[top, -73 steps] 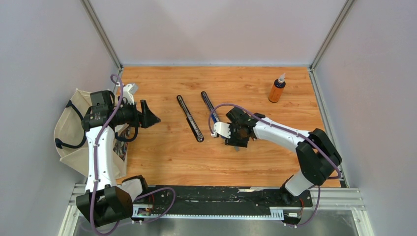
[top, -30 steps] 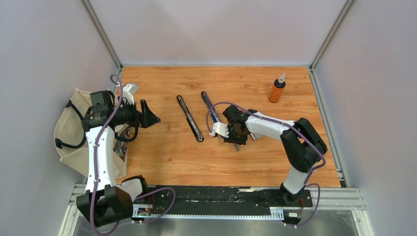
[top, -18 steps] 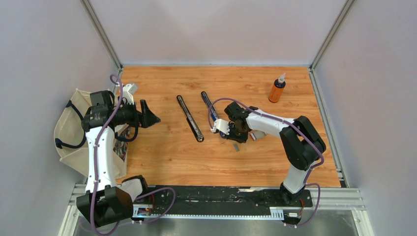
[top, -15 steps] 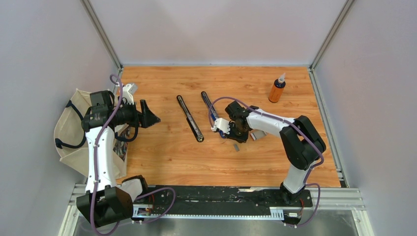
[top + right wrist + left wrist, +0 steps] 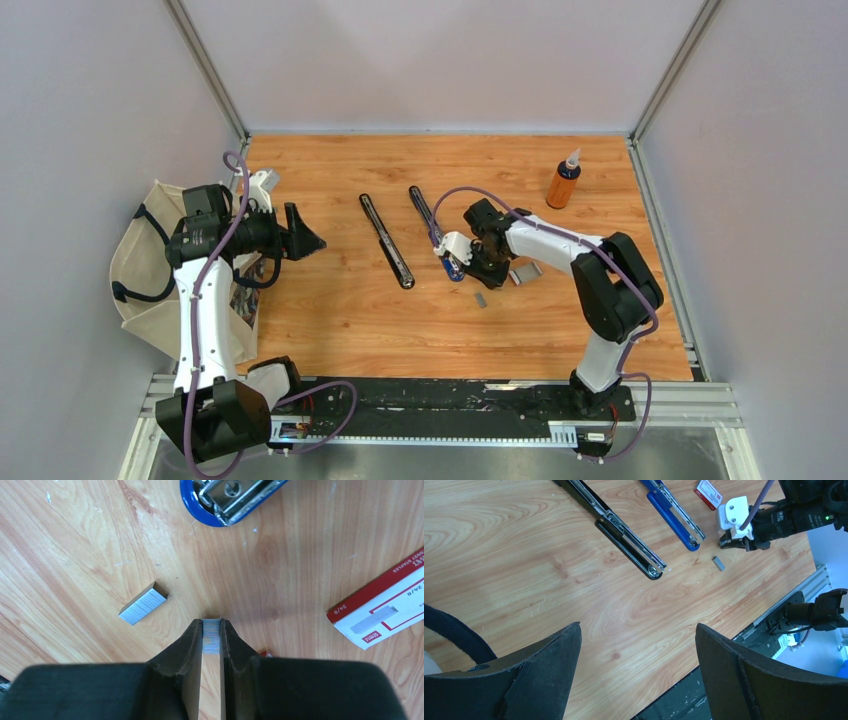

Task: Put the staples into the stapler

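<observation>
Right wrist view: my right gripper (image 5: 212, 626) is clamped on a staple strip (image 5: 212, 639) near the open end of the blue stapler (image 5: 227, 495), presumably for feeding in; my left gripper (image 5: 639, 635) hangs spread apart.

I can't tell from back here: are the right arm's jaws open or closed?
Closed. The right wrist view shows the right jaws pinching a silvery staple strip between them.

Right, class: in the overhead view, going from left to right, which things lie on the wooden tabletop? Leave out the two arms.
black stapler → blue stapler → loose staple strip → staple box → orange bottle
</observation>
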